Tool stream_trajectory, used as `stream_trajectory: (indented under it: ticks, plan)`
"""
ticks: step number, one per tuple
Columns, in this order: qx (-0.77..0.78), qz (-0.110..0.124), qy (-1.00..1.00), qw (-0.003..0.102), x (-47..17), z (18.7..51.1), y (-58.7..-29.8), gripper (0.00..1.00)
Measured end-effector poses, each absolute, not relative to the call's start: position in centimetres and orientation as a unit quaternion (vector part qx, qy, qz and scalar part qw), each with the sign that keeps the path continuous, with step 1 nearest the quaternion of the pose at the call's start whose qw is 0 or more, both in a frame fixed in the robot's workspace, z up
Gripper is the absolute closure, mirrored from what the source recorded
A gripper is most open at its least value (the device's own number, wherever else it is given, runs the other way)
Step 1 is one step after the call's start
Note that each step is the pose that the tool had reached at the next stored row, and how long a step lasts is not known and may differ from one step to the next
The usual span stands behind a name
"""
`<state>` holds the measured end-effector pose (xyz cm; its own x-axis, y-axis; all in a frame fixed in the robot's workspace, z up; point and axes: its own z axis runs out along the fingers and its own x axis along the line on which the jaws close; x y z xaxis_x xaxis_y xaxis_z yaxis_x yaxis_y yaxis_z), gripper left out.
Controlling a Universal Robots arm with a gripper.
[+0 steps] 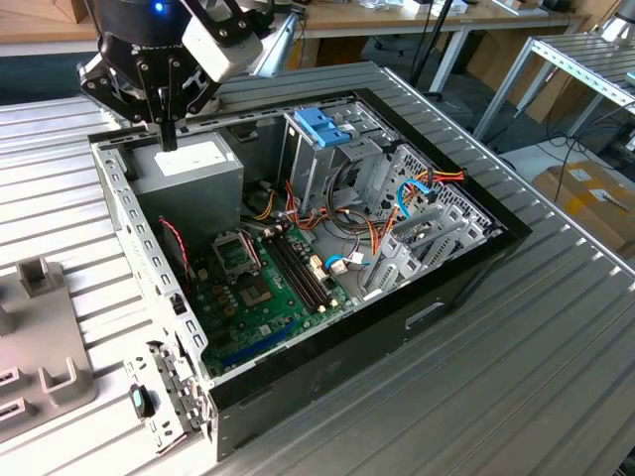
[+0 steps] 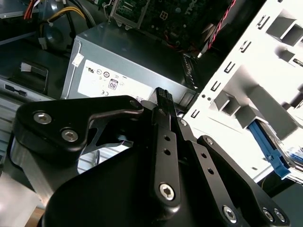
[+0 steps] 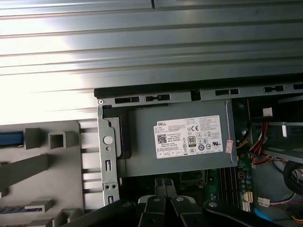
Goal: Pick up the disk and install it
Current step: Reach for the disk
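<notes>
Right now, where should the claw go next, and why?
Probably sideways over the case wall toward the grey rack. The gripper is shut and empty above the power supply, and what looks like the disk, blue-railed, sits in that rack.

- Grey power supply box, top face, first wrist view: white rectangular label with a maker's mark, lines of fine black print, a barcode block, a boxed number badge and a row of round approval marks.
- Same box, just apart from that label's edge: small pale sticker, print too fine to make out.
- Same box, corner, second wrist view: small white tag, print illegible.
- Motherboard, exterior view: board markings too small to tell.
</notes>
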<state>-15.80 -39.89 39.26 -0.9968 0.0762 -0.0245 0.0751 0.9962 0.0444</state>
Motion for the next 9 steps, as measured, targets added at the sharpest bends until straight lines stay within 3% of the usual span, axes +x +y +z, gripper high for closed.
stream_trajectory:
  ticks: [9]
  plan:
    - [0.038,0.022,0.999,0.013,-16.30,39.21,-39.89,0.89]
